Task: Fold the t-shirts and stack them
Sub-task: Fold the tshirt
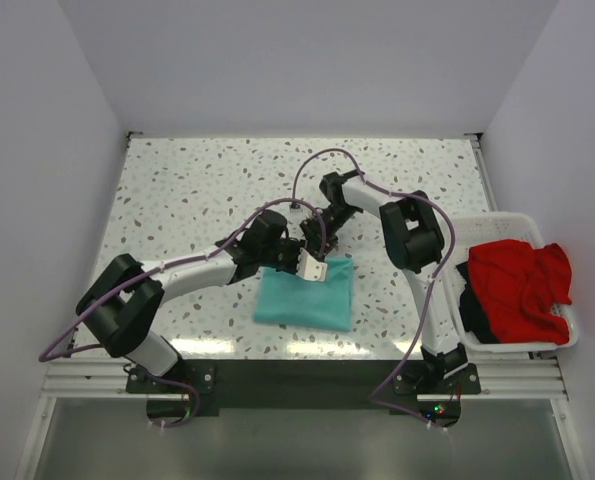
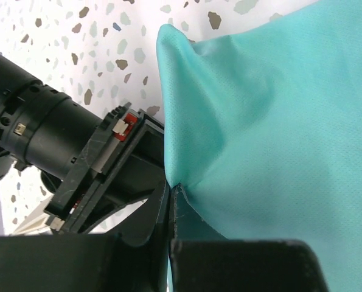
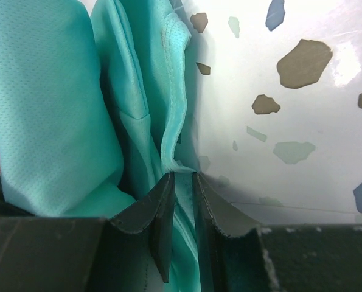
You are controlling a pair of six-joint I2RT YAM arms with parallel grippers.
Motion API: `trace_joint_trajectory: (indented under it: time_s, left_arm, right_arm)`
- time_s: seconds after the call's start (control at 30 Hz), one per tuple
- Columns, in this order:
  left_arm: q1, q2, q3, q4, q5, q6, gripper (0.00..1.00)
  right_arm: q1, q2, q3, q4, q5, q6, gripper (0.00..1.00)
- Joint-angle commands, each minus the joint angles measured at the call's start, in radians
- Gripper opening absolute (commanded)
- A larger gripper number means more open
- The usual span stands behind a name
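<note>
A teal t-shirt (image 1: 305, 297) lies partly folded on the speckled table near the front middle. My left gripper (image 1: 311, 266) is at its far edge, shut on a pinch of the teal t-shirt (image 2: 260, 121), whose cloth rises in a peak from the fingertips (image 2: 179, 196). My right gripper (image 1: 317, 238) comes in from behind. Its jaws (image 3: 182, 176) stand narrow, with a hem of the teal t-shirt (image 3: 138, 91) gripped between them just above the tabletop. A red t-shirt (image 1: 517, 285) lies crumpled in the white basket (image 1: 501, 219) at the right.
The basket sits at the table's right edge beside the right arm and also holds something dark (image 1: 474, 308) under the red shirt. White walls close in the table on the left, back and right. The right arm's black wrist (image 2: 41, 131) is close beside my left gripper.
</note>
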Motion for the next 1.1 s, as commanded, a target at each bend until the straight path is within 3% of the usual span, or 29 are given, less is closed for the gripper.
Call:
trace_joint_trajectory:
  time_s: [0.0,0.47,0.5,0.53,0.57,0.63,0.8,0.93,1.07]
  left_arm:
    - [-0.004,-0.001,0.008,0.103,0.004,0.042,0.00]
    - [0.002,0.106,-0.024,0.235,-0.077,0.065,0.01]
    - [0.004,0.103,-0.021,0.235,-0.085,0.053,0.15]
    - [0.005,0.097,-0.021,0.235,-0.087,0.047,0.15]
    - [0.007,0.089,-0.023,0.234,-0.088,0.042,0.28]
    - [0.007,0.044,-0.024,0.235,-0.087,0.007,0.36]
    - [0.010,-0.067,0.049,0.041,0.024,-0.109,0.40]
    - [0.027,-0.145,0.066,-0.255,0.168,-0.154,0.40]
    - [0.066,-0.205,0.027,-0.357,0.241,-0.215,0.41]
  right_arm:
    - [0.006,0.053,0.002,0.025,0.065,-0.046,0.24]
    - [0.008,0.041,-0.013,0.020,0.059,-0.052,0.24]
    - [0.008,0.038,-0.012,0.017,0.065,-0.052,0.25]
    - [0.008,0.033,-0.010,0.015,0.068,-0.052,0.27]
    - [0.008,0.027,-0.007,0.018,0.072,-0.051,0.27]
    - [0.008,0.012,0.002,0.017,0.077,-0.048,0.31]
    - [0.008,-0.028,0.086,-0.021,0.124,-0.047,0.35]
    - [0.008,-0.051,0.175,-0.070,0.181,-0.067,0.42]
    - [0.006,-0.074,0.301,-0.144,0.230,-0.095,0.54]
